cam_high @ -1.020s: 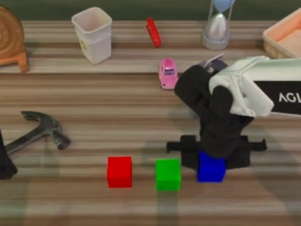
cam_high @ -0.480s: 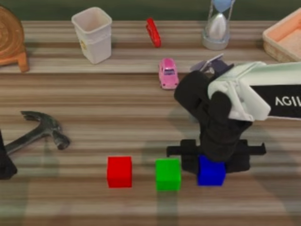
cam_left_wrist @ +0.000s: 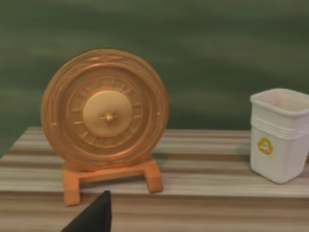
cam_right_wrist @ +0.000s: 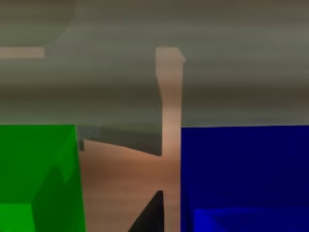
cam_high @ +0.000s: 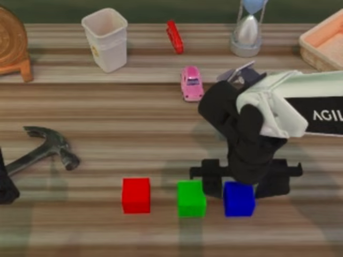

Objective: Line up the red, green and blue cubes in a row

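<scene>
Reaching in from the right side of the table, my right arm holds its right gripper [cam_high: 247, 184] low over the near part of the wooden table [cam_high: 134, 134], right at the blue cube [cam_high: 238, 199]. Whether its fingers are apart or pressed on the cube, I cannot tell; the black wrist hides them from above. The blue cube sits on the table at the right end of a row, with the green cube [cam_high: 191, 198] just beside it and a narrow gap between them, seen close up from the right wrist. The red cube [cam_high: 136, 195] stands further left, apart from the green one by a wider gap. My left arm is parked at the left edge of the table, and I cannot tell its left gripper's [cam_high: 6, 184] state.
</scene>
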Available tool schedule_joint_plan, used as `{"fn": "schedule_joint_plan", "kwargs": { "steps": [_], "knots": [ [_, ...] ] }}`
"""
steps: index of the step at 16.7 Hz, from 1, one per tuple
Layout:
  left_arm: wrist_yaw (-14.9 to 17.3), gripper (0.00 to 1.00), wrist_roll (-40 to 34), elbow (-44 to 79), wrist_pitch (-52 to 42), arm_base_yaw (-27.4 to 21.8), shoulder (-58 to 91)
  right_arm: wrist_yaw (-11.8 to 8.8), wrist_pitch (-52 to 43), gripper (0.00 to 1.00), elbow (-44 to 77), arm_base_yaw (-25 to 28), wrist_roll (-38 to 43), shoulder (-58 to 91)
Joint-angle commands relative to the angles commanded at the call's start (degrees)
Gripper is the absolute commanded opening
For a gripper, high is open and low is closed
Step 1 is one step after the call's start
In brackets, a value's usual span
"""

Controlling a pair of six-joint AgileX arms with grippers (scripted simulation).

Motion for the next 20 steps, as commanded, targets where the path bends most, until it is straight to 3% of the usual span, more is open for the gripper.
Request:
{"fn": "schedule_joint_plan", "kwargs": {
  "steps": [2, 12, 20],
  "knots": [
    [0.0, 1.0, 0.0, 0.0, 0.0, 0.0, 0.0, 0.0, 0.0, 1.0, 0.0, 0.0, 0.0, 0.0],
    [0.0, 1.0, 0.0, 0.0, 0.0, 0.0, 0.0, -0.02, -1.0, 1.0, 0.7, -0.01, 0.05, -0.32],
    [0.0, 1.0, 0.0, 0.0, 0.0, 0.0, 0.0, -0.03, -14.84, 1.0, 8.96, 0.58, 0.02, -5.92]
  ]
}}
